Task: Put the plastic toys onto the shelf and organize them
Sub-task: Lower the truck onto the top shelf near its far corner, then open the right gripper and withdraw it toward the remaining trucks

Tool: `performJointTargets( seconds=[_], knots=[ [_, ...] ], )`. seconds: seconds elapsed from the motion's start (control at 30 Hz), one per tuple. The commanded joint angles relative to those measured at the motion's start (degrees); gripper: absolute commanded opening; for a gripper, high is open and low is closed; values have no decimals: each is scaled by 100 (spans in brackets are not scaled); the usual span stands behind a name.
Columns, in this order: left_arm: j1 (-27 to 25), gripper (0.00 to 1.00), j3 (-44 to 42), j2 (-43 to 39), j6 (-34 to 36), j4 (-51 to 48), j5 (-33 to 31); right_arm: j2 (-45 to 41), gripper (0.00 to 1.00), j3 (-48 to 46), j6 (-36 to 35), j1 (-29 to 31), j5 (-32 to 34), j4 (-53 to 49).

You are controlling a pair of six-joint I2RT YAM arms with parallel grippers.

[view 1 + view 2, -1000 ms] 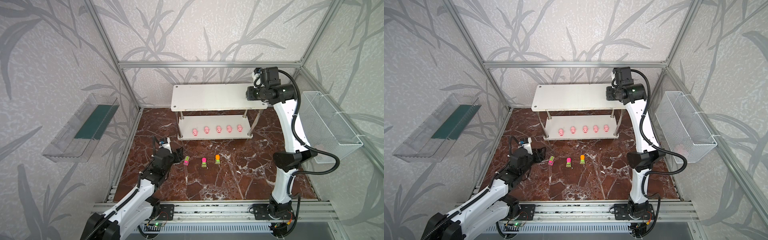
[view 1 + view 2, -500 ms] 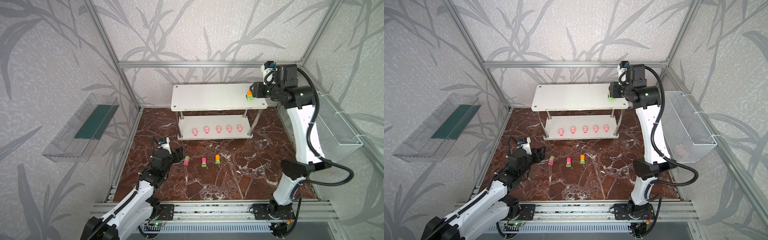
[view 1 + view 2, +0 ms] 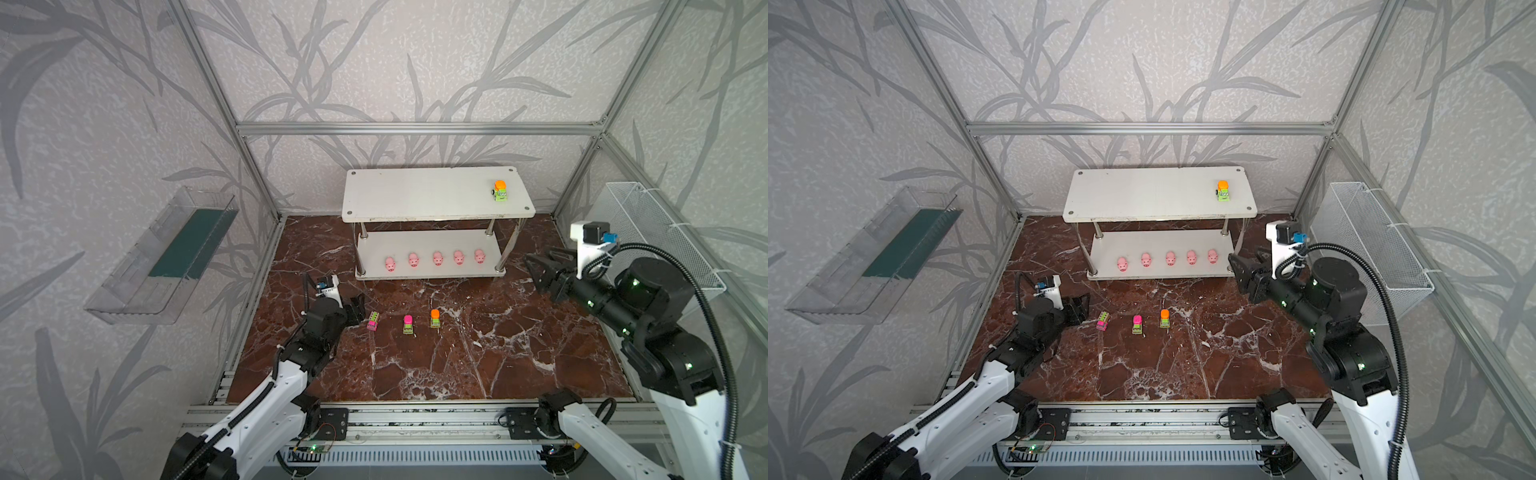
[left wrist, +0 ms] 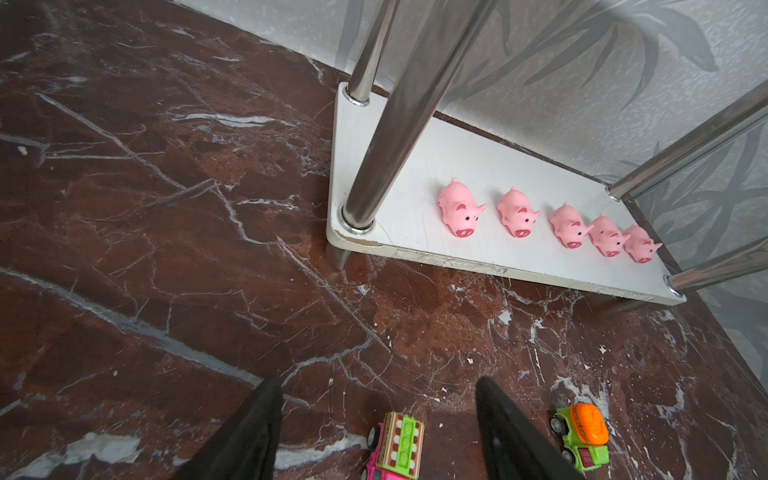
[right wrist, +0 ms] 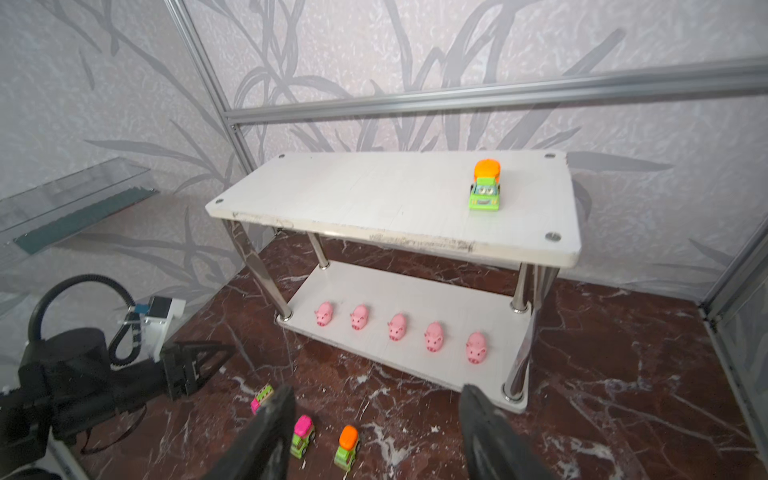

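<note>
The white two-tier shelf stands at the back. A green car with an orange top sits alone at the right end of its top board. Several pink pigs line the lower board. Three cars stand in a row on the floor: a pink one, a pink-topped green one and an orange-topped green one. My left gripper is open, low beside the pink car. My right gripper hangs open and empty, right of the shelf.
A clear plastic tray hangs on the left wall and a white wire mesh basket on the right wall, close behind my right arm. Chrome posts join the shelf boards. The aluminium rail borders the marble floor in front.
My right gripper opened, left the orange-topped green car on the top board's right end, and drew back to the right. The left arm stayed put.
</note>
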Motion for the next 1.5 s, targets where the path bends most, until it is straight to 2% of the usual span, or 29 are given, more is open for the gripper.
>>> performJointTargets(
  seconds=[0.0,0.13,0.27,0.37,0.5,0.63,0.87,1.23,1.47],
  knots=[
    [-31,71,67,11,25,-141,-241,-419,66,-750,304,205,3,-395],
    [-32,71,44,73,25,-133,-316,-1100,68,-1888,937,425,76,-301],
    [-32,71,61,120,-4,-107,-344,-1289,70,-2803,1571,851,385,45],
    [-32,71,62,136,-6,-107,-381,-1150,73,-3369,1871,1560,1040,516],
    [-32,71,67,137,-14,-155,-409,-260,76,-3692,2124,2624,2014,1207],
    [-32,71,66,159,-50,-150,-401,955,76,-3756,2428,3107,2287,1955],
    [-32,71,-23,188,-76,-147,-416,2556,76,-3478,2698,3230,2669,2769],
    [-32,71,-109,327,-129,3,-423,4131,76,-2655,2782,3369,2768,3188],
    [-32,71,-106,448,-133,63,-397,4791,68,-2242,2774,3370,2923,3163]
  ],
)
